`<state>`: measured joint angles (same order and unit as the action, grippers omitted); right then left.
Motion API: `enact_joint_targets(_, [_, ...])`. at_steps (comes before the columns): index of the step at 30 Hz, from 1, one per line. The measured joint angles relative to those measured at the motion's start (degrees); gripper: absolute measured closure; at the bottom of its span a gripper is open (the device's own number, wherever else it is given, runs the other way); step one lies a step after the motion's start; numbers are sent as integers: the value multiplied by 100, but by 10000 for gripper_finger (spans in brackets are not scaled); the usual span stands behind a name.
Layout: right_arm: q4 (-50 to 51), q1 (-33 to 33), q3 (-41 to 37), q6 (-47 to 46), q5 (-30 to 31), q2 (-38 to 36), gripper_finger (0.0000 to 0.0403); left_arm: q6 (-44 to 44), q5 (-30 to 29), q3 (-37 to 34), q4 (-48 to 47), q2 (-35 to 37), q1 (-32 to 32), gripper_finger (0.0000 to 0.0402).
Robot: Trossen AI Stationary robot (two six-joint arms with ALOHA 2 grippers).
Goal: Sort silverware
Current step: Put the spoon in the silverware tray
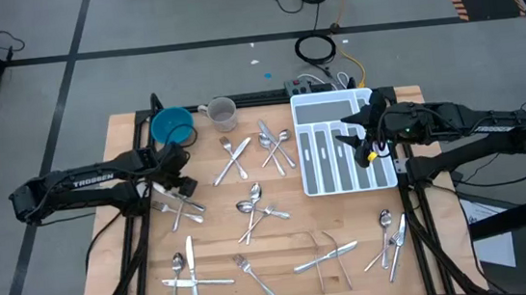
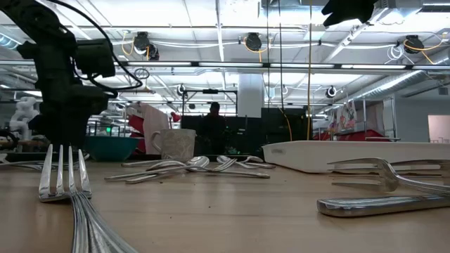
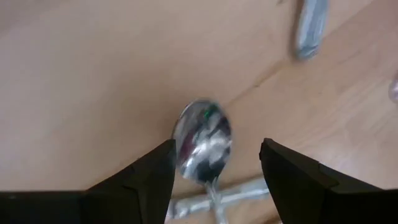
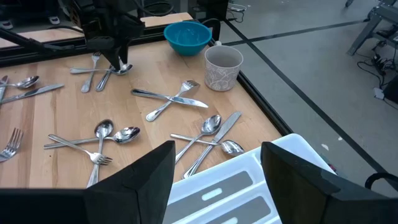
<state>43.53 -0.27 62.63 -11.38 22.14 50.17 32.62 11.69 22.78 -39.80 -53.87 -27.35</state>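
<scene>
The left gripper point(image 1: 177, 178) hangs low over the wooden table point(image 1: 216, 240) just in front of the blue bowl point(image 1: 172, 127), its fingers point(image 3: 149, 177) spread apart around the bowl of a spoon point(image 3: 203, 142) without closing on it — nothing is held. The silverware point(image 1: 250, 212) lies scattered in small crossed piles across the table from the bowl's side rightward: forks, spoons and knives near the front edge, more at mid-table, another cluster beside the white mug point(image 1: 222, 113). To the right of the bowl and mug sits the white compartmented tray point(image 1: 343, 174); its slots show no pieces. Above the tray's right side the right gripper point(image 1: 359, 136) hovers with fingers point(image 4: 142, 177) apart — empty, well clear of the cutlery.
</scene>
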Motion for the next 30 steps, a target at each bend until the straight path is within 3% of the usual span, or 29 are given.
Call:
enact_joint_targets(5, [2,0,0,0,1,0,172,394,52,-406,726,0,0,167])
enact_joint_targets(17, [2,-1,0,4,1,0,172,570,-119,-527,903,2,0,170])
enact_joint_targets(30, [7,-1,0,6,3,0,172,597,-160,-538,1006,-4,0,311])
